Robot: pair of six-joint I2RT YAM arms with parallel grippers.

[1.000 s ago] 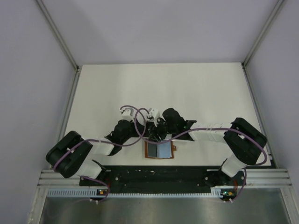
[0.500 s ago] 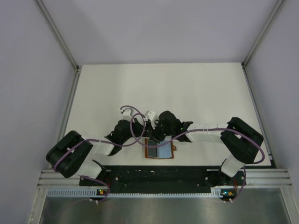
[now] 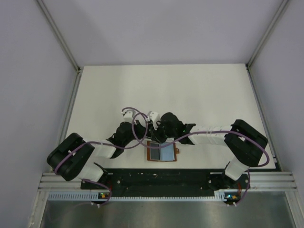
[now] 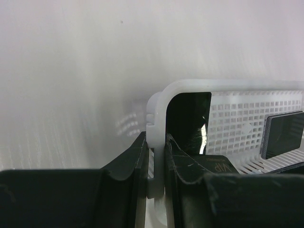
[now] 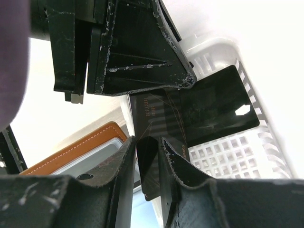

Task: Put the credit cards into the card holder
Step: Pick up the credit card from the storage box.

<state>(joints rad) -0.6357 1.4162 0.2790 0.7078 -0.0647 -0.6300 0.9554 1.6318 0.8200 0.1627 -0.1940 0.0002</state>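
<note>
While the left gripper (image 4: 156,183) pinches the rim of the white basket (image 4: 190,88) at one rounded corner, the right gripper (image 5: 148,171) sits at one side of the basket. Its fingers are drawn close on either side of a black card (image 5: 154,118) that sticks out over the basket's rim, but I cannot tell whether they already press it. More cards (image 4: 284,135) lie stacked inside the basket. Just beside the basket, the brown wallet (image 3: 161,154) lies open on the table (image 3: 190,90).
</note>
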